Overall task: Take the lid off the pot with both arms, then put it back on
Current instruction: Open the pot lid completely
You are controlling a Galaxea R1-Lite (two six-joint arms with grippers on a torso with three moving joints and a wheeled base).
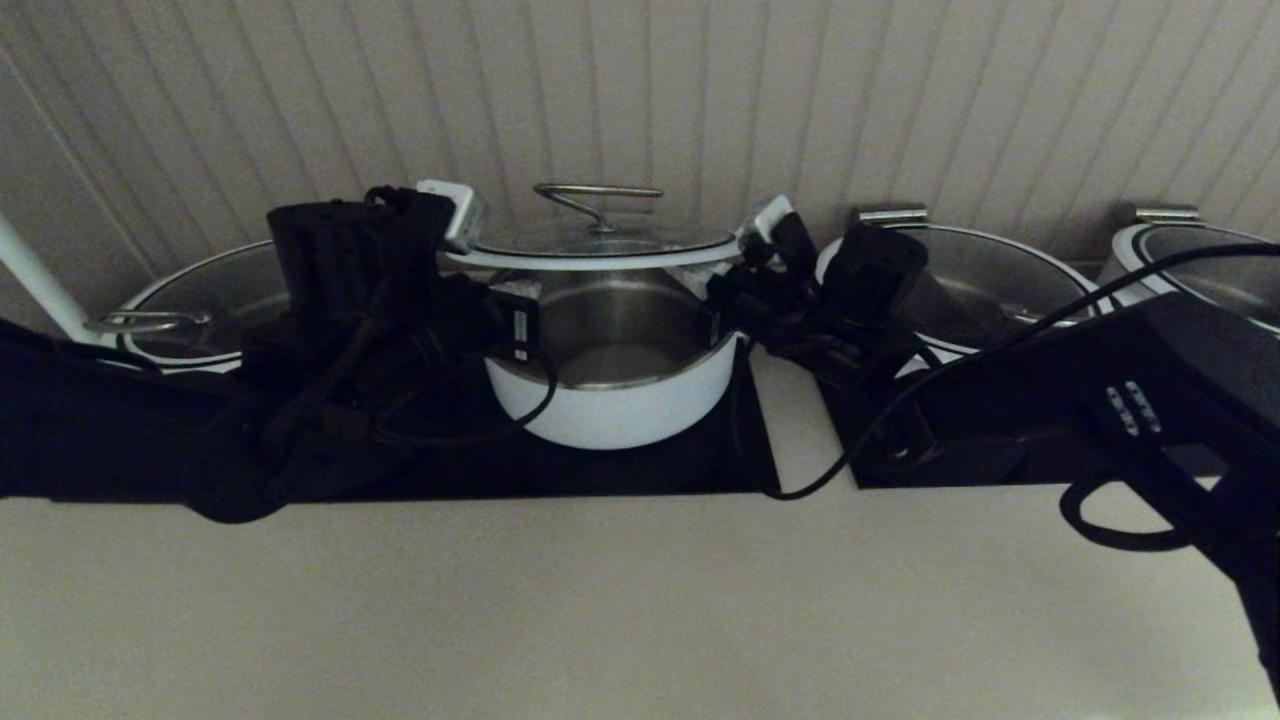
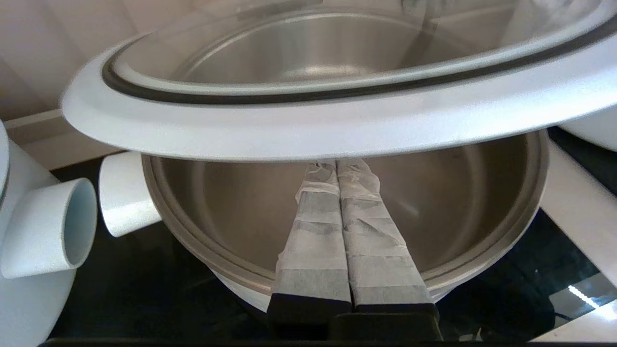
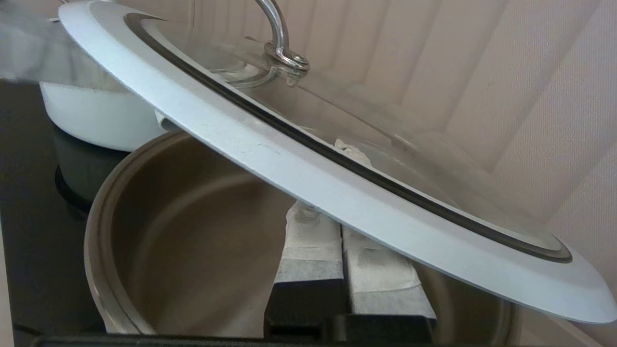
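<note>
- Right now I count 1 lid (image 1: 600, 250), held clear above 1 pot (image 1: 610, 390) at centre; 3 wider pots beside: 1 at 9 o'clock (image 1: 190, 310), 2 at 3 o'clock (image 1: 990, 285).
- L gripper (image 2: 336, 166): taped fingers (image 2: 313, 231) pressed together, tips under lid's white ring.
- R gripper (image 3: 337, 224): same, fingers closed, tips hidden beneath rim.
- Can't tell if tips touch lid's underside; far-right pot cut off.
</note>
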